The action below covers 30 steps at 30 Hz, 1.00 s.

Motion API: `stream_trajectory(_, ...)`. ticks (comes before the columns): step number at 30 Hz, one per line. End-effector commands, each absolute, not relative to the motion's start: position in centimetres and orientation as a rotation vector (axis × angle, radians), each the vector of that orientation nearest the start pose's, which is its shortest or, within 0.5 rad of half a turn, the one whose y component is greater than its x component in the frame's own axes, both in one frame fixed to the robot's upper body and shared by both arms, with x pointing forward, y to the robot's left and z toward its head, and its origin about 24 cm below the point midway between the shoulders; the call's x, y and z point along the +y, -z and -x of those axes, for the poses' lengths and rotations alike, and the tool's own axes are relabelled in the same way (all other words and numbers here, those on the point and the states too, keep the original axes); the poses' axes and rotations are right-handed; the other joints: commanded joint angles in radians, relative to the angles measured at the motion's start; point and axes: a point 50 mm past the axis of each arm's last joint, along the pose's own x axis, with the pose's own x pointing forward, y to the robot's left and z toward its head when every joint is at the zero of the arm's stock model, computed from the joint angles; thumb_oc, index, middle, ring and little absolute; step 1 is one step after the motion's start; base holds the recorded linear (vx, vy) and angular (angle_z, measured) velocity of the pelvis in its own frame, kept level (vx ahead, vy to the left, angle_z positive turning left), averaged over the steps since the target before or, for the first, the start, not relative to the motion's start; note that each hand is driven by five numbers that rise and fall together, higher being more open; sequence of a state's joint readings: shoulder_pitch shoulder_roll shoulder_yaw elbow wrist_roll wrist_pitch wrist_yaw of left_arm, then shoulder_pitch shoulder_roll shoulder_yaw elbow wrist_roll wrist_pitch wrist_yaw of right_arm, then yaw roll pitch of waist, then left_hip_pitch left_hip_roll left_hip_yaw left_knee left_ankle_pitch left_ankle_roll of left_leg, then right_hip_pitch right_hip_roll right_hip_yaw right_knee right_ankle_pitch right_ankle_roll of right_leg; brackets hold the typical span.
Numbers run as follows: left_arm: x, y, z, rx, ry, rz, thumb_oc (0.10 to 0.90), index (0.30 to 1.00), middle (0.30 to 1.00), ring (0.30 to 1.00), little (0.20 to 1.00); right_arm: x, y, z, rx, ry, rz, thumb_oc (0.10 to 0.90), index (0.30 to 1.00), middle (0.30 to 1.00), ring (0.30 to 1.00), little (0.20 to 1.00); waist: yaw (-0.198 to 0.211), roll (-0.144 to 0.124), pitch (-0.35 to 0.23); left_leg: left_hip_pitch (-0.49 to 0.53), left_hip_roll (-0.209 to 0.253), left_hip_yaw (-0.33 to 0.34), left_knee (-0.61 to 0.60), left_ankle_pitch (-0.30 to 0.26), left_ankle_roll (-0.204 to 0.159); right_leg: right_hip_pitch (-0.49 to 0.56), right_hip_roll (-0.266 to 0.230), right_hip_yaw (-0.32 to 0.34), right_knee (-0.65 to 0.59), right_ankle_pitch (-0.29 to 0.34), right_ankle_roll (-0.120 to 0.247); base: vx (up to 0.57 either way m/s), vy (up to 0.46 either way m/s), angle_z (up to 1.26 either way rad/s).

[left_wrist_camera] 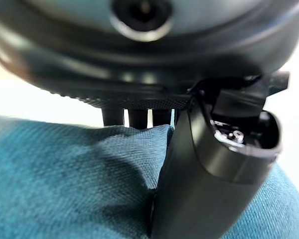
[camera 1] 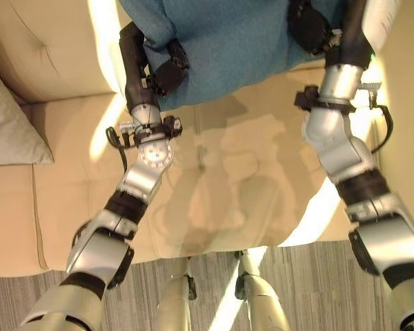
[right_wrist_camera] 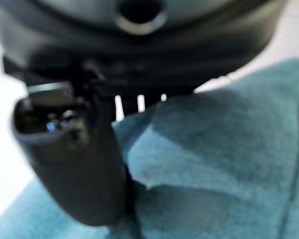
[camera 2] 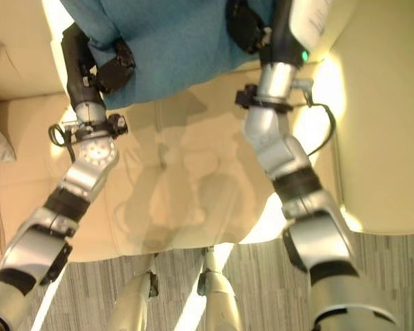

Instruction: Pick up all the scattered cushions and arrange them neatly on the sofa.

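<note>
While I steer from afar, a teal cushion (camera 1: 228,41) hangs in the air above the cream sofa (camera 1: 241,179), held between my two hands over the seat and in front of the backrest. My left hand (camera 1: 167,67) grips the cushion's lower left edge; in the left wrist view its thumb (left_wrist_camera: 209,184) presses into the teal cloth with the fingers (left_wrist_camera: 137,117) curled behind a fold, so it is clenched on the cushion. My right hand (camera 1: 309,26) grips the right edge the same way; in the right wrist view the thumb (right_wrist_camera: 74,159) pinches a bunched ridge of cloth against the fingers behind it. A grey cushion (camera 1: 10,127) already rests at the sofa's left end, leaning against the backrest. Striped grey floor (camera 1: 317,289) runs along the front of the sofa.

I judge this to be the placing step. Next I would carry the teal cushion toward the backrest, stand it upright near the grey one, then loosen both hands together so it does not tip forward.
</note>
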<state>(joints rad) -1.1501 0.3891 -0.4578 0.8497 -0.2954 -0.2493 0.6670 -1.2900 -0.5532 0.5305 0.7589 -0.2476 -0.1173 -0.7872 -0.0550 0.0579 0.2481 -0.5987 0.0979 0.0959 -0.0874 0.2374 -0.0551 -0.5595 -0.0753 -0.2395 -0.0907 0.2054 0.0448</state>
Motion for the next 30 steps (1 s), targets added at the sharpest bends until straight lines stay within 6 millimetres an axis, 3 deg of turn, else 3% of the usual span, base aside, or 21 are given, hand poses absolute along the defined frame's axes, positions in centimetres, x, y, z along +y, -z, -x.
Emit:
stream_trajectory(1, 10.8, -33.9, -37.5, -0.928, -0.177, -0.207, 0.400, 0.300, 0.300, 0.300, 0.300, -11.3, -35.5, -35.3, -1.177, 0.447, 0.629, 0.400, 0.300, 0.300, 0.300, 0.300, 0.008, -0.043, -0.110, 0.025, -0.016, -0.025, 0.000, -0.088, -0.053, -0.012, -0.026, 0.052, 0.003, -0.127, 0.112, 0.00, 0.000, 0.00)
stream_trajectory(6, 13.2, -35.8, -38.8, -0.873, -0.265, -0.364, 0.400, 0.300, 0.300, 0.300, 0.300, -10.4, -35.6, -37.2, -1.060, 0.362, 0.734, 0.400, 0.300, 0.300, 0.300, 0.300, 0.007, -0.030, -0.092, -0.016, -0.021, -0.028, 0.000, -0.077, -0.057, -0.060, -0.029, 0.055, 0.003, -0.112, 0.116, 0.00, 0.024, -0.03)
stream_trajectory(8, 13.9, -35.7, -39.1, -0.840, -0.270, -0.361, 0.541, 0.512, 0.512, 0.512, 0.512, -10.1, -34.9, -38.0, -0.998, 0.315, 0.782, 0.400, 0.300, 0.300, 0.300, 0.300, 0.008, -0.029, -0.089, -0.028, -0.024, -0.027, 0.000, -0.073, -0.057, -0.073, -0.028, 0.058, 0.003, -0.109, 0.115, 0.00, 0.013, -0.02)
stream_trajectory(9, 14.3, -35.3, -39.4, -0.816, -0.276, -0.367, 0.739, 0.808, 0.808, 0.808, 0.808, -10.2, -34.3, -38.4, -0.958, 0.296, 0.800, 0.449, 0.373, 0.373, 0.373, 0.373, 0.008, -0.028, -0.087, -0.034, -0.024, -0.027, 0.000, -0.071, -0.058, -0.078, -0.028, 0.056, 0.003, -0.107, 0.115, 0.00, 0.010, -0.04)
stream_trajectory(10, 14.7, -34.7, -39.6, -0.790, -0.274, -0.363, 0.800, 0.900, 0.900, 0.900, 0.900, -10.3, -33.6, -38.8, -0.918, 0.268, 0.792, 0.533, 0.500, 0.500, 0.500, 0.500, 0.009, -0.028, -0.083, -0.038, -0.027, -0.028, 0.000, -0.070, -0.059, -0.082, -0.028, 0.055, 0.003, -0.105, 0.116, 0.00, 0.000, 0.00)
stream_trajectory(11, 15.0, -33.7, -39.8, -0.756, -0.267, -0.363, 0.800, 0.900, 0.900, 0.900, 0.900, -10.7, -32.9, -39.1, -0.880, 0.255, 0.815, 0.800, 0.900, 0.900, 0.900, 0.900, 0.010, -0.028, -0.078, -0.041, -0.030, -0.031, 0.000, -0.068, -0.060, -0.085, -0.028, 0.056, 0.003, -0.104, 0.115, 0.00, 0.000, 0.00)
stream_trajectory(15, 15.4, -32.9, -39.8, -0.741, -0.262, -0.374, 0.800, 0.900, 0.900, 0.900, 0.900, -11.7, -32.4, -39.2, -0.860, 0.261, 0.816, 0.800, 0.900, 0.900, 0.900, 0.900, 0.012, -0.026, -0.072, -0.048, -0.033, -0.032, 0.000, -0.067, -0.061, -0.094, -0.030, 0.055, 0.003, -0.103, 0.115, 0.00, 0.000, 0.00)
stream_trajectory(22, 16.7, -29.4, -39.7, -0.680, -0.244, -0.271, 0.800, 0.900, 0.900, 0.900, 0.900, -14.5, -31.2, -39.0, -0.825, 0.322, 0.803, 0.800, 0.900, 0.900, 0.900, 0.900, 0.016, -0.027, -0.067, -0.054, -0.037, -0.038, 0.000, -0.068, -0.061, -0.098, -0.031, 0.051, 0.003, -0.103, 0.115, 0.00, -0.003, 0.01)
stream_trajectory(25, 17.7, -27.6, -39.1, -0.672, -0.244, -0.275, 0.800, 0.900, 0.900, 0.900, 0.900, -17.1, -30.6, -38.8, -0.799, 0.374, 0.840, 0.800, 0.900, 0.900, 0.900, 0.900, 0.019, -0.034, -0.068, -0.045, -0.037, -0.039, 0.000, -0.071, -0.063, -0.089, -0.030, 0.048, 0.003, -0.106, 0.115, -0.01, -0.020, 0.03)
stream_trajectory(26, 17.7, -27.5, -39.1, -0.670, -0.244, -0.275, 0.800, 0.900, 0.900, 0.900, 0.900, -17.1, -30.6, -38.8, -0.797, 0.373, 0.840, 0.800, 0.900, 0.900, 0.900, 0.900, 0.019, -0.033, -0.070, -0.044, -0.036, -0.039, 0.000, -0.071, -0.063, -0.088, -0.030, 0.048, 0.003, -0.106, 0.115, -0.01, -0.033, 0.04)
stream_trajectory(27, 19.1, -25.8, -38.7, -0.631, -0.261, -0.246, 0.800, 0.900, 0.900, 0.900, 0.900, -19.1, -29.7, -38.5, -0.761, 0.414, 0.848, 0.800, 0.900, 0.900, 0.900, 0.900, 0.020, -0.038, -0.072, -0.034, -0.036, -0.038, 0.000, -0.074, -0.064, -0.077, -0.029, 0.046, 0.003, -0.109, 0.114, 0.00, -0.031, 0.04)
stream_trajectory(30, 21.5, -23.0, -38.0, -0.563, -0.298, -0.218, 0.800, 0.900, 0.900, 0.900, 0.900, -22.8, -28.0, -37.6, -0.697, 0.481, 0.829, 0.800, 0.900, 0.900, 0.900, 0.900, 0.021, -0.045, -0.079, -0.017, -0.035, -0.038, 0.000, -0.077, -0.066, -0.059, -0.029, 0.040, 0.003, -0.114, 0.114, 0.00, -0.038, 0.04)
